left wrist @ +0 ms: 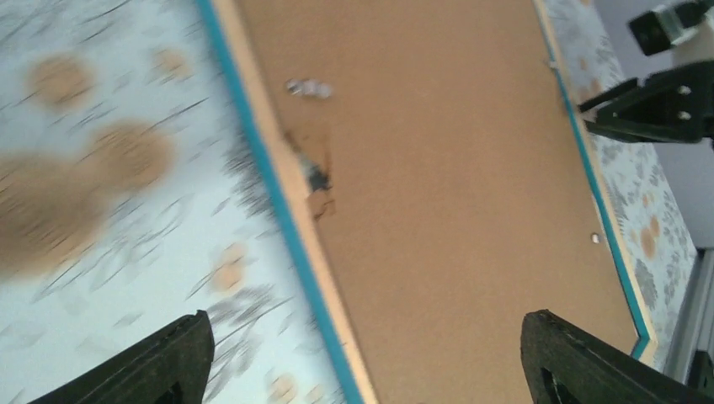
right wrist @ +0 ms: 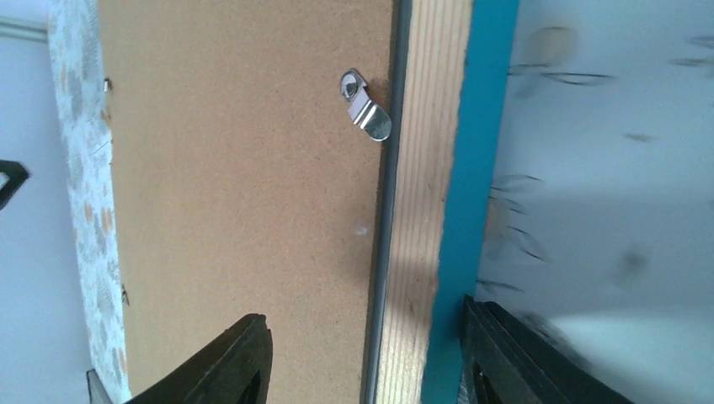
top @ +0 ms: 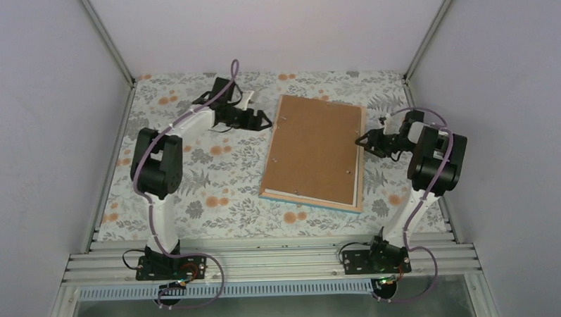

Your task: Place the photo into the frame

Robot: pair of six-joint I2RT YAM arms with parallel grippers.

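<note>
The left hand [top: 262,122] is open and holds nothing. It sits at the far left corner of the frame [right wrist: 425,168], and its own blurred view shows the frame's left edge between its spread fingers. The right hand [right wrist: 364,316] is open and empty too, its fingers straddling the frame's right edge, one over the board [top: 312,150] and one beyond the turquoise rim. The frame lies face down in the middle of the worktop [top: 215,196], wood back up, with the brown board filling its opening. A metal clip [right wrist: 366,105] on the board points at an angle towards the gap between board and wood, but I cannot tell whether it catches there. Along the near edge a pale layer [top: 300,194] shows under the board. It may be a mat or the back of a print, and the pictures do not settle which. The photo itself is nowhere in view, neither on the worktop nor in either hand. My judgement is that it most likely lies under the board, which would put the task near its end. What is left would be pressing the board flat and turning the clips home. If the photo is not inside, the board has to come off first.
</note>
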